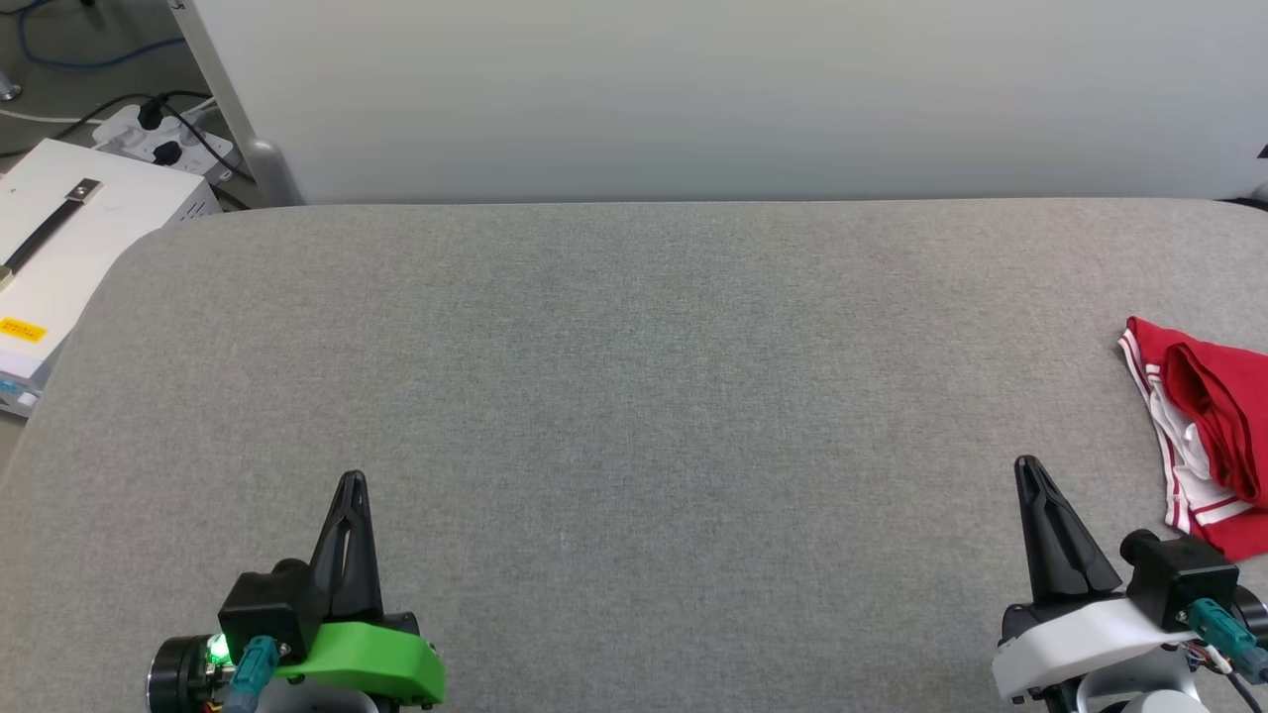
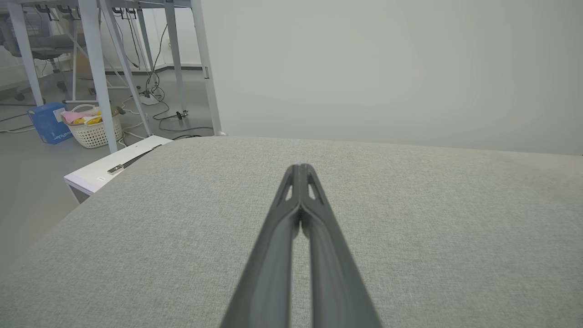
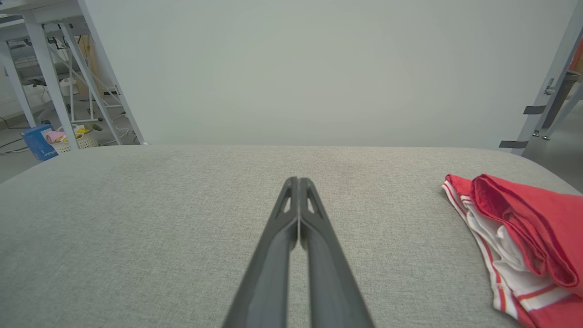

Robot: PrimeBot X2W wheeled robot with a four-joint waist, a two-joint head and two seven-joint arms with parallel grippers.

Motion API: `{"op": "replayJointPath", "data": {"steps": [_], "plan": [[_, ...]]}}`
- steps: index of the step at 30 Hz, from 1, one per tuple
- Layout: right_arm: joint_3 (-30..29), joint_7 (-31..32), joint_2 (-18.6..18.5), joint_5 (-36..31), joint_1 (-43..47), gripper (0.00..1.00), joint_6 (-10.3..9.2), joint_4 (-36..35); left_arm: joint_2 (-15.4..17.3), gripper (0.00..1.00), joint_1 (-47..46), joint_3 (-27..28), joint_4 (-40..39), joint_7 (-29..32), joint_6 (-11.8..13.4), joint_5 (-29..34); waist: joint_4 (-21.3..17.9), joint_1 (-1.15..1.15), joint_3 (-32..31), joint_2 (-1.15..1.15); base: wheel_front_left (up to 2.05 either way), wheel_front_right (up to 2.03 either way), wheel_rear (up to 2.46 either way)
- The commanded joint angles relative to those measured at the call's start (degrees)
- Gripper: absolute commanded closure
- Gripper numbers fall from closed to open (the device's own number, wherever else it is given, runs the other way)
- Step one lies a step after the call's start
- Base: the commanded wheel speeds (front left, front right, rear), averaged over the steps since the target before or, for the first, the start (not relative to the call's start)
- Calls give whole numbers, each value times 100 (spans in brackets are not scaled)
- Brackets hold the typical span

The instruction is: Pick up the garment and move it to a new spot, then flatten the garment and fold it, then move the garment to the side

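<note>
Grey padded table carries the garment bunched at its right edge, near the right gripper, which, pinched together and empty like the left gripper, should spread wide before reaching for a thick fold.

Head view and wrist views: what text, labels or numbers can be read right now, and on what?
Nothing reads clearly.
Yellow label on the white box: dark print, too small to read.
Blue box: white lettering, too blurred to read.
Garment: no number or lettering on the folds that show.
</note>
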Motion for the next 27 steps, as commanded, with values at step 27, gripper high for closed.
{"op": "replayJointPath", "data": {"steps": [27], "plan": [[-11,353,58,-246,-38,100,-1,-151,-14,100,-74,2,-91,349,6,171,-2,0,-49,0,0,0,0]]}}
